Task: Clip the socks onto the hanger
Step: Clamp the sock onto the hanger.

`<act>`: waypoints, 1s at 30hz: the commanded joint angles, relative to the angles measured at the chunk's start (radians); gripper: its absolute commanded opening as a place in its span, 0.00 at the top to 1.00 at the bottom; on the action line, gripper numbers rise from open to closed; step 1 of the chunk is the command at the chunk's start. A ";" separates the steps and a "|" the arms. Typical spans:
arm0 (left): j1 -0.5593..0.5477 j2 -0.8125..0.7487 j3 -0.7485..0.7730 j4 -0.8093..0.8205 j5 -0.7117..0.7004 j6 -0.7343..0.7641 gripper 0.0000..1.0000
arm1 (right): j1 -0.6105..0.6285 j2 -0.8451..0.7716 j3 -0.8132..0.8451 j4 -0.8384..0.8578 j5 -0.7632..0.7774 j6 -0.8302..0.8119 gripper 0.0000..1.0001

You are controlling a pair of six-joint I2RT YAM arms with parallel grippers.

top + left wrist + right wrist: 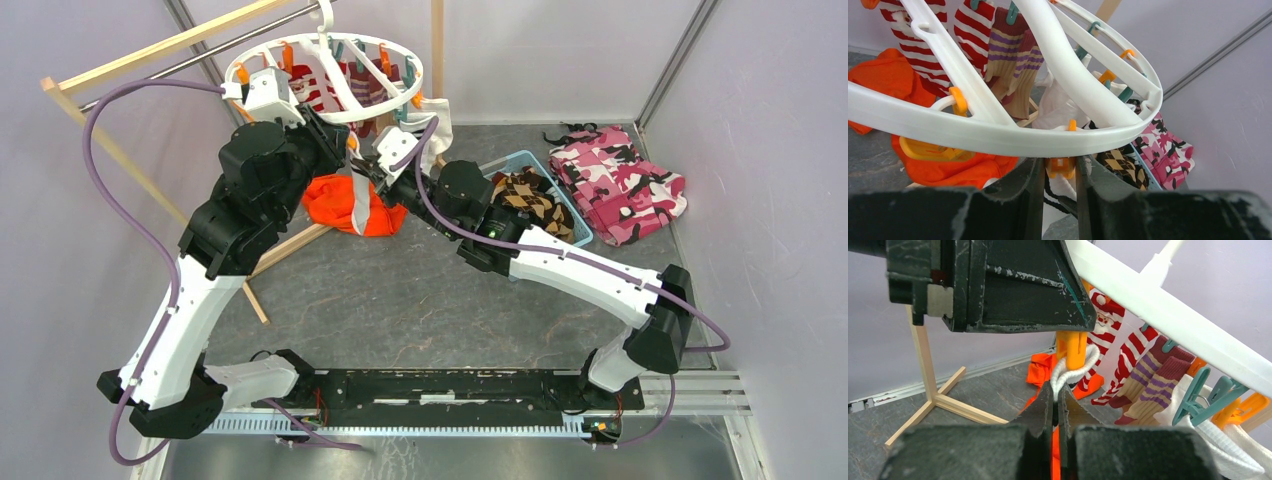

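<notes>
The white round hanger [330, 108] hangs at the back, its rim filling the left wrist view [998, 136]. My left gripper [1060, 166] is shut on an orange clip [1060, 167] just under the rim; it shows from the right wrist view too [998, 285]. My right gripper [1057, 396] is shut on the cuff of a white sock [1070, 371], holding it up against the tip of that orange clip [1071, 347]. In the top view both grippers, left [345, 150] and right [373, 165], meet below the ring, with the sock [357, 200] dangling. Red-and-white striped socks [975, 27] and tan-purple socks [1015, 57] hang clipped.
An orange garment [335, 205] lies on the floor under the hanger. A blue basket [575, 215] holds a brown argyle sock [530, 195]. A pink camouflage cloth [620, 180] lies at the back right. The wooden rack [150, 52] stands at the left, its foot [938, 400] on the floor.
</notes>
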 commanded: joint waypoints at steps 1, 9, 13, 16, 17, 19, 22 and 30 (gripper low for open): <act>0.006 -0.018 -0.009 0.049 -0.020 -0.046 0.94 | 0.010 0.013 0.059 0.053 0.021 -0.004 1.00; 0.007 -0.023 -0.023 0.051 -0.022 -0.046 0.94 | 0.009 0.027 0.086 0.071 0.039 -0.018 1.00; 0.007 -0.024 -0.026 0.054 -0.020 -0.044 0.94 | 0.009 0.028 0.089 0.073 0.037 -0.018 1.00; 0.007 -0.025 -0.025 0.056 -0.018 -0.044 0.94 | 0.009 0.030 0.092 0.073 0.038 -0.021 1.00; 0.006 -0.025 -0.025 0.056 -0.017 -0.044 0.94 | 0.009 0.031 0.091 0.072 0.039 -0.021 1.00; 0.007 -0.028 -0.026 0.055 -0.017 -0.045 0.94 | 0.009 0.031 0.090 0.069 0.039 -0.022 1.00; 0.007 -0.031 -0.030 0.056 -0.016 -0.049 0.92 | 0.009 0.029 0.087 0.069 0.041 -0.024 0.98; 0.007 -0.043 -0.031 0.055 -0.012 -0.061 0.64 | 0.009 0.022 0.079 0.060 0.043 -0.024 0.94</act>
